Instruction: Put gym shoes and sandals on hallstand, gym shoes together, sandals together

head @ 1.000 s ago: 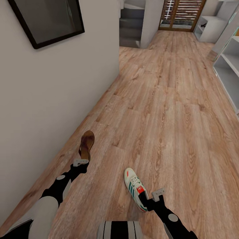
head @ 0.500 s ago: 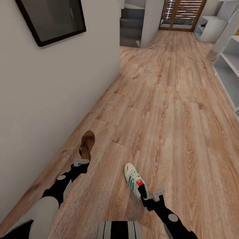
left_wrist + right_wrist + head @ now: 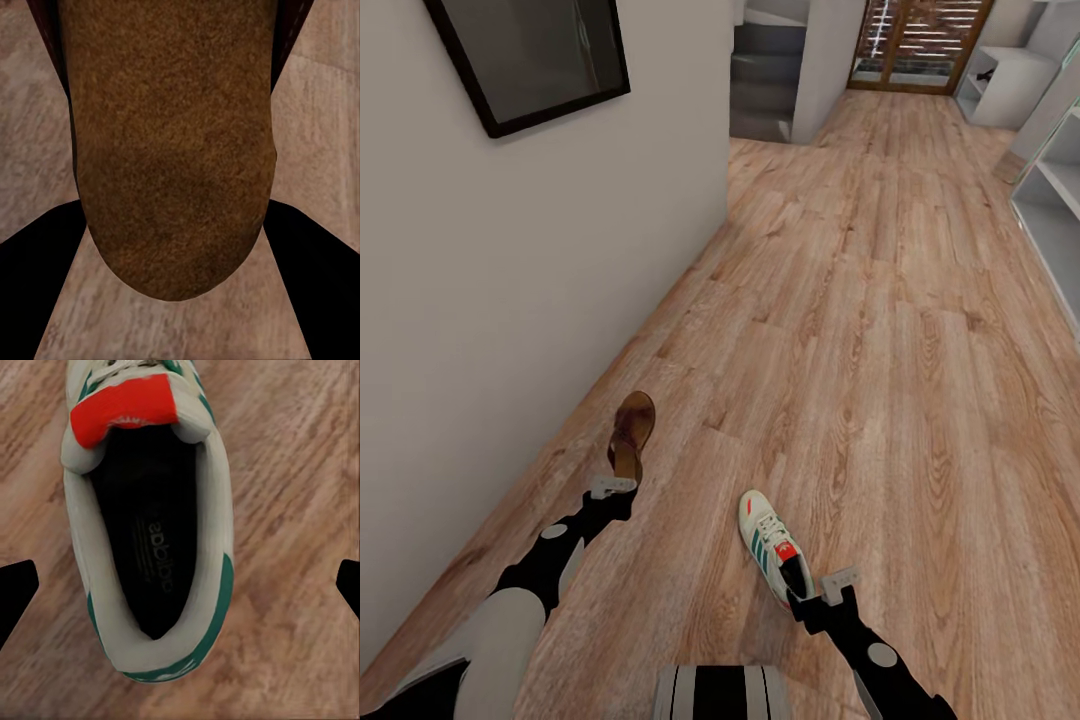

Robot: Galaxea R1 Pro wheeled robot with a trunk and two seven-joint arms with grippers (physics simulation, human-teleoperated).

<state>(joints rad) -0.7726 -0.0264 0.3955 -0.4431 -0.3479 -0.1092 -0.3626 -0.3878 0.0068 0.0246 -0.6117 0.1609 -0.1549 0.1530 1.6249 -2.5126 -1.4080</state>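
Black-framed picture (image 3: 535, 60), perhaps stairs (image 3: 765, 75)

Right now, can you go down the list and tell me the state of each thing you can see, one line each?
Brown leather sandal: held at its heel end by the left gripper, toe pointing away.
White sneaker with green stripes: upright, laced, at the right gripper; whether it is gripped, cannot tell.
Light wood plank floor: no other shoes on the visible stretch.
Pale grey-white shelf unit: visible shelves bare.

Wood-plank corridor floor (image 3: 880, 330), pale wall (image 3: 510, 300), dark-framed picture (image 3: 530, 60).
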